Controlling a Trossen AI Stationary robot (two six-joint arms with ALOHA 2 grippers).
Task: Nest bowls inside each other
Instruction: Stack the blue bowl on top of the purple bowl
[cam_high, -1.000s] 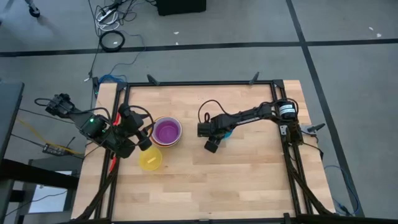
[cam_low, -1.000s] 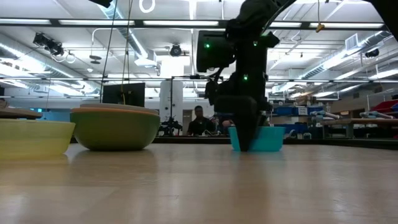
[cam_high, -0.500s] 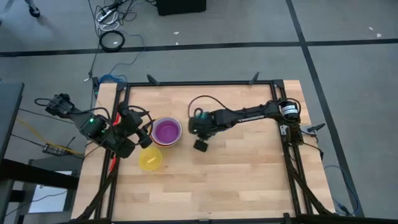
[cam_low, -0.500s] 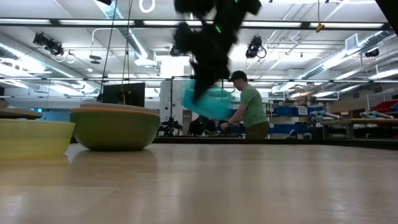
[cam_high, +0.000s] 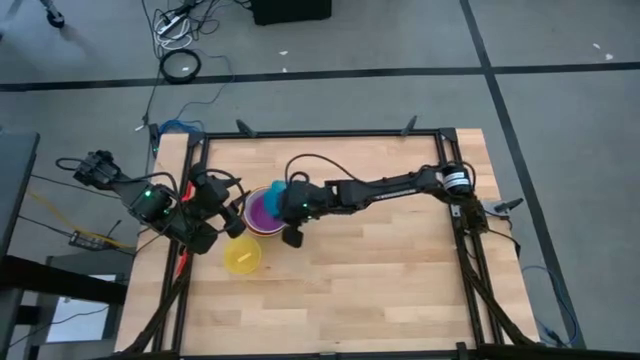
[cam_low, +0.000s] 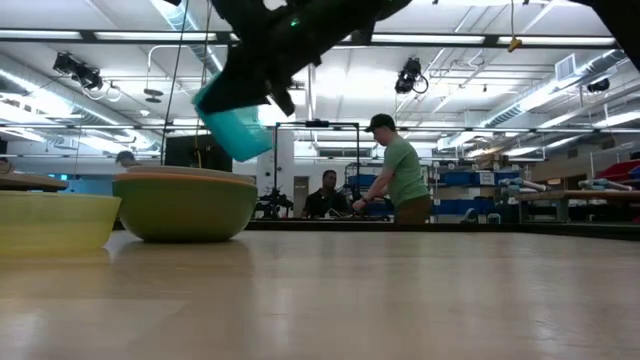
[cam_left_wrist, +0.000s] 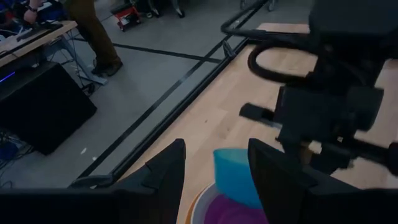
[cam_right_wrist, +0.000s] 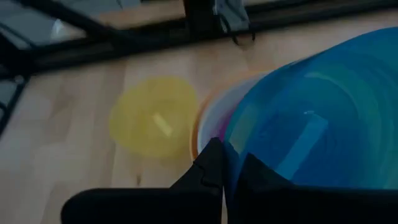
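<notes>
My right gripper (cam_right_wrist: 229, 155) is shut on the blue bowl (cam_high: 272, 190), which hangs tilted in the air (cam_low: 235, 125) over the stack. The stack is a sage green bowl (cam_low: 185, 205) holding orange and white bowls, with the purple bowl (cam_high: 262, 213) innermost. It rests by its base on the table's left half. The yellow bowl (cam_high: 242, 256) sits alone nearer the front edge, beside the stack. My left gripper (cam_left_wrist: 214, 155) waits open just left of the stack, its fingers pointing toward it and holding nothing. My right gripper pinches the blue bowl's rim (cam_right_wrist: 233, 163), one finger (cam_right_wrist: 211, 163) outside the wall and the other (cam_right_wrist: 252, 177) inside. The fingers come slanting down from the table's right. The bowl is lifted clear and tilted, its opening turned toward the gripper.
The right arm (cam_high: 390, 187) reaches across the table's middle toward the stack. A dark frame (cam_high: 320, 133) borders the far and side edges. Bare wood (cam_high: 380, 280) lies on the near and right parts. People (cam_low: 395, 180) stand in the room beyond the table.
My right gripper has risen from the table's middle and moved toward the left edge, tipping from pointing down to slanting. The blue bowl has come with it, lifted clear of the table and tilted, and now hangs over the stack.
</notes>
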